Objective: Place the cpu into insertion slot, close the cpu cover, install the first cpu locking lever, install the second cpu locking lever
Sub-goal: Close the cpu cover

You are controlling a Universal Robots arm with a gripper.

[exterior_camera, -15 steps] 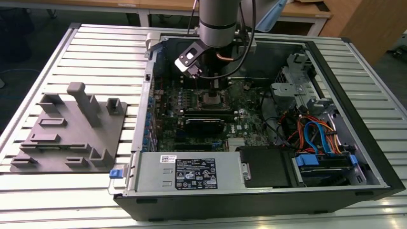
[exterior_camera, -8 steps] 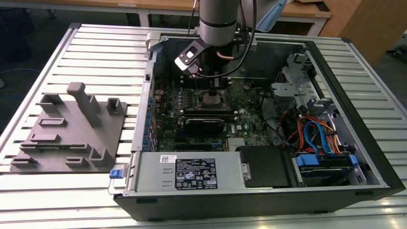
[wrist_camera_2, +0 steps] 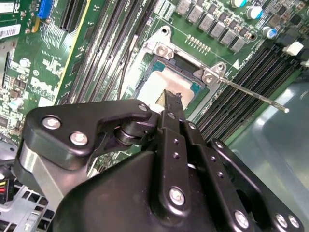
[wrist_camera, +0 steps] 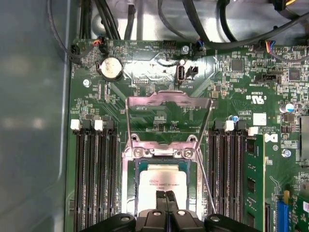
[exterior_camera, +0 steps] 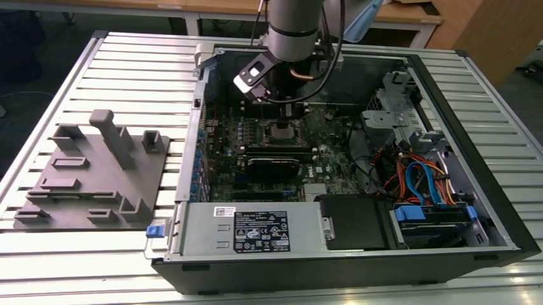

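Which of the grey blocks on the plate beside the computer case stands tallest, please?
The round-topped post near the plate's far edge in the exterior view; it rises well above every other block there.

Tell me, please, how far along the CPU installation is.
Done: the cpu lies flat in the insertion slot. In hand: the hand, fingers together, sits over the chip's top. Left: the cpu cover stands raised open, and a locking lever sticks out unlatched.

The raised cpu cover (wrist_camera: 169,99) blocks beyond the jaws, with a thin lever rod (wrist_camera: 205,181) and memory slots (wrist_camera: 94,183) flanking them.
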